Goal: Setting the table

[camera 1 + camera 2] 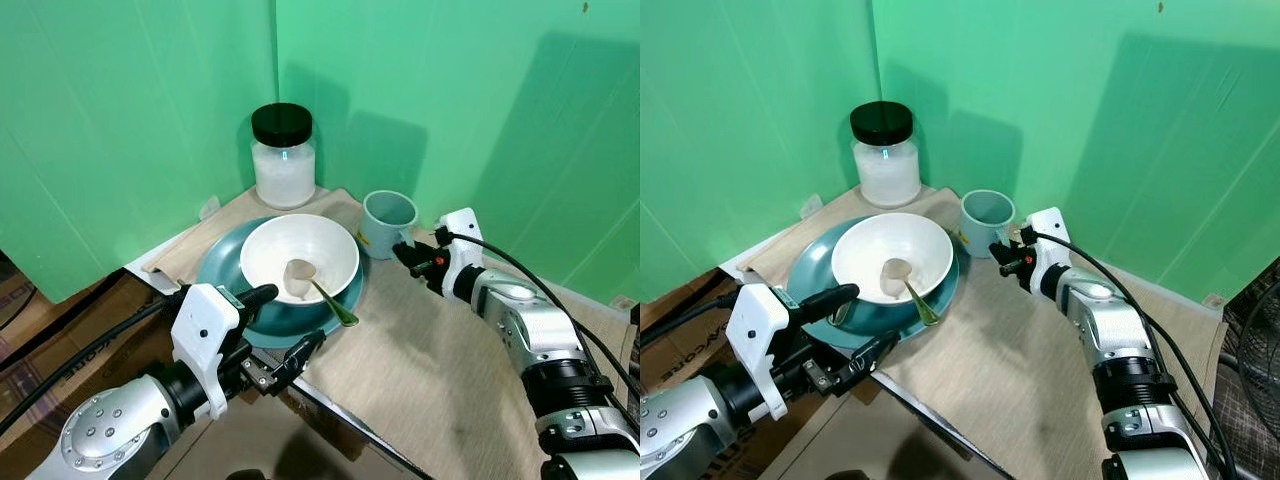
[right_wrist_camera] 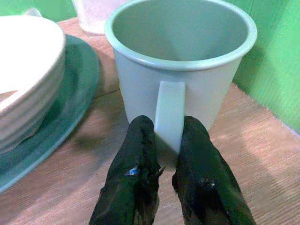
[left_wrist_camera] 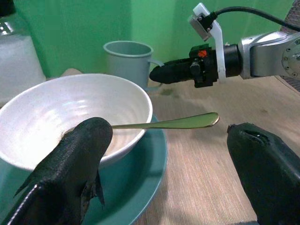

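A white bowl point(image 1: 290, 245) sits on a teal plate point(image 1: 215, 265) at the table's near corner, and a gold spoon point(image 1: 335, 305) rests in it with its handle over the rim. To the plate's right stands a pale blue mug point(image 1: 388, 222), upright on the mat. My right gripper point(image 1: 408, 255) is shut on the mug's handle point(image 2: 169, 105), one finger on each side. At the plate's near edge my left gripper point(image 1: 293, 318) is open. Its fingers point(image 3: 82, 150) are short of the bowl's rim and the spoon handle point(image 3: 183, 122) without touching them.
A glass jar point(image 1: 283, 155) of white contents with a black lid stands at the back corner against the green walls. A beige mat point(image 1: 430, 350) covers the table, with bare room to the right of the plate. The table edge runs just under my left gripper.
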### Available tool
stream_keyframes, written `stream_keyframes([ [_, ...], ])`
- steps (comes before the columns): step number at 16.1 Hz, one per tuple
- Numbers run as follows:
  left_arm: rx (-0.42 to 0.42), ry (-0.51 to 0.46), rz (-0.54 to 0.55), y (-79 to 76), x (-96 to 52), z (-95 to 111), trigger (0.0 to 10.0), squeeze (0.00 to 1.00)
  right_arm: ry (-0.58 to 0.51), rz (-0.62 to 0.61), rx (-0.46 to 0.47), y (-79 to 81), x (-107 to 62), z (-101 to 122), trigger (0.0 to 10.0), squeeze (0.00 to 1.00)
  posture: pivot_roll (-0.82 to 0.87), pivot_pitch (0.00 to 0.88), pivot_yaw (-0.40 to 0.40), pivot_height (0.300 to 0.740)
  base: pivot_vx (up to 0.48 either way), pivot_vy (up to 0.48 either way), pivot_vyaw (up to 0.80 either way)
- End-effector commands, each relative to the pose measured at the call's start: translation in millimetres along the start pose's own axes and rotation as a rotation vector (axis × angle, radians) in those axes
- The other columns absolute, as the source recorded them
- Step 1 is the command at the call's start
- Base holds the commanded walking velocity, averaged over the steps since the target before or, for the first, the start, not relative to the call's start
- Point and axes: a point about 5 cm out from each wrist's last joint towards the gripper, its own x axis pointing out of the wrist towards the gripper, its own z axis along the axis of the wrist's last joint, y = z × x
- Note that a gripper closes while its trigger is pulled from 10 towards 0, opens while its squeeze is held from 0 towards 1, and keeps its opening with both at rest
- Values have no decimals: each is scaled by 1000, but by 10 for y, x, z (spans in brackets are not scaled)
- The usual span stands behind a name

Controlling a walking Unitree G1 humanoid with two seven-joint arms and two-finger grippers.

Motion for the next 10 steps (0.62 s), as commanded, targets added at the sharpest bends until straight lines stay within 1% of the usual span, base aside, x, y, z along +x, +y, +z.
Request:
stream_keyframes([
  [1, 32, -12, 10, 16, -5, 42, 10000, 0, -56, -14, -30, -17, -57, 175, 0, 0, 130, 0, 2, 740, 0, 0, 0],
  [2, 41, -15, 22, 27, -5, 48, 10000, 0, -79, -24, -30, -26, -103, 233, 0, 0, 129, 0, 3, 740, 0, 0, 0],
  [4, 61, -38, 60, 63, 3, 78, 10000, 0, -119, -47, -68, -40, -226, 353, 0, 0, 129, 0, 3, 740, 0, 0, 0],
  [5, 74, -49, 144, 159, 33, 105, 10000, 0, -170, -66, -90, -22, -365, 488, 0, 0, 128, 0, -3, 740, 0, 0, 0],
  [6, 84, -74, 243, 274, 74, 147, 10000, 0, -233, -82, -102, 38, -512, 614, 0, 0, 126, 0, -4, 740, 0, 0, 0],
  [7, 85, -116, 311, 337, 110, 196, 10000, 0, -298, -109, -112, 143, -637, 703, 9608, 0, 116, 0, -8, 740, 0, 0, 0],
  [8, 80, -144, 351, 359, 129, 223, 10000, 0, -354, -134, -102, 271, -726, 745, 10000, 0, 113, 0, -8, 740, 0, 0, 0],
  [10, 70, -162, 408, 371, 139, 219, 10000, 0, -400, -155, -62, 522, -789, 685, 10000, 0, 95, 0, -6, 740, 0, 0, 0],
])
